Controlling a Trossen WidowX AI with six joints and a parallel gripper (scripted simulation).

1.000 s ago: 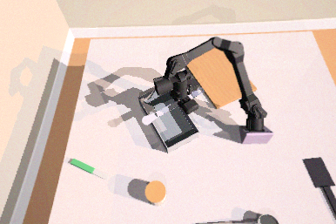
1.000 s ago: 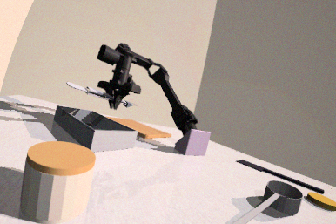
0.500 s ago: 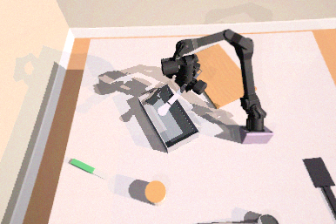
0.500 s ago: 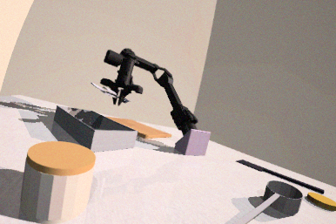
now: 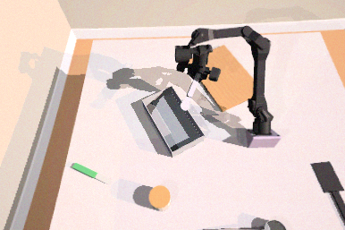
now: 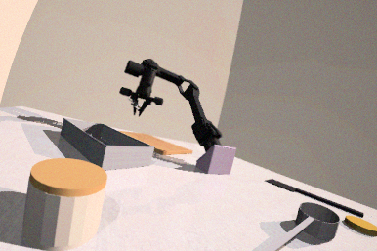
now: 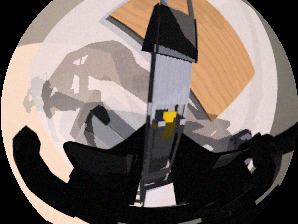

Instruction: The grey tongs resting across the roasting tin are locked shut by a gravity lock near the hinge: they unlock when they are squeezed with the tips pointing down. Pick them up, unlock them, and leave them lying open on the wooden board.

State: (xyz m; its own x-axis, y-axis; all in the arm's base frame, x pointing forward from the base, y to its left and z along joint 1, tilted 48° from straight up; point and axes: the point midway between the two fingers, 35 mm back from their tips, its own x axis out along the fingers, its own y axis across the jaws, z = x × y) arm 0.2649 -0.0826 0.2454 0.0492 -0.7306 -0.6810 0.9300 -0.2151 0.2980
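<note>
Fingers (image 5: 202,74) (image 6: 139,109) gripped the tongs (image 5: 193,89) (image 7: 170,85), held above the surface (image 5: 250,181) (image 6: 161,202) near the tin (image 5: 188,147) (image 6: 128,157).

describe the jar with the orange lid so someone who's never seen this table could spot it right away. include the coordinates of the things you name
Find the open roasting tin (image 5: 188,148) (image 6: 128,156) on the pale table, then look to the side of it away from the wooden board (image 5: 230,80) (image 6: 158,143). There stands a squat, pale round jar (image 5: 160,197) (image 6: 65,212). Its flat orange lid sets it apart from the slim green-handled tool (image 5: 85,170) nearby.
</note>
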